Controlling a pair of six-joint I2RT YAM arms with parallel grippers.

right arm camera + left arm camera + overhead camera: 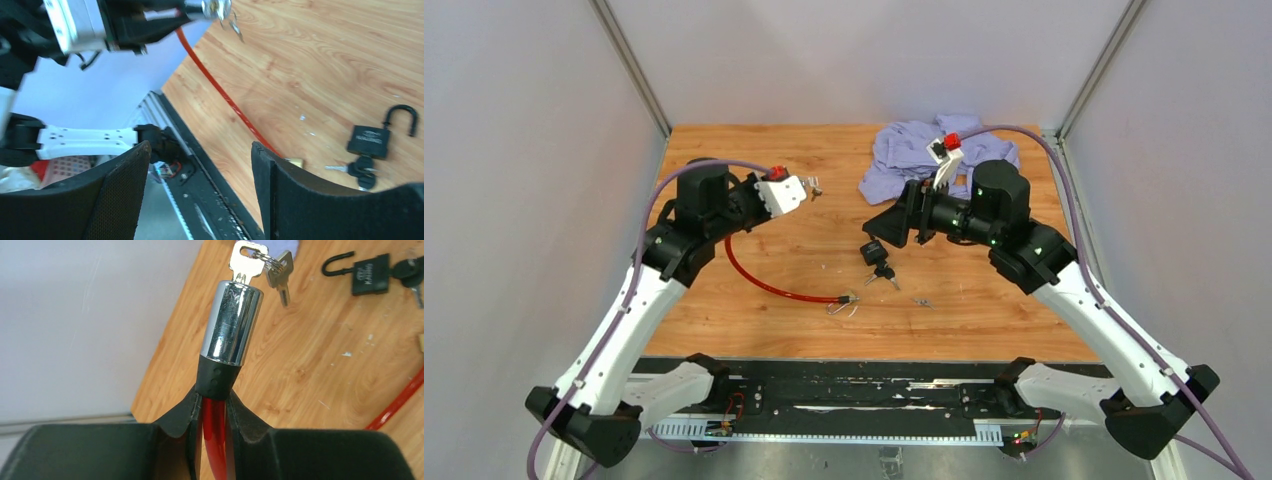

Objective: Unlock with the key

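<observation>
Left jaws clamp red cable (215, 440); key (246, 259) in chrome lock barrel (232, 322); right jaws spread, empty.

The right gripper (200, 150) has its black fingers spread wide. A black padlock (367, 141), shackle released, lies on the wooden table (325, 60), black-headed keys (361, 170) just beside it.

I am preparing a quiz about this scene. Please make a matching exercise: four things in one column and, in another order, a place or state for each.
1 red cable
2 silver key
3 black padlock
4 purple cloth

A at the far side of the table
B shackle open
C clamped between the left jaws
D stuck in the chrome cylinder

Pairs: 1-C, 2-D, 3-B, 4-A
</observation>
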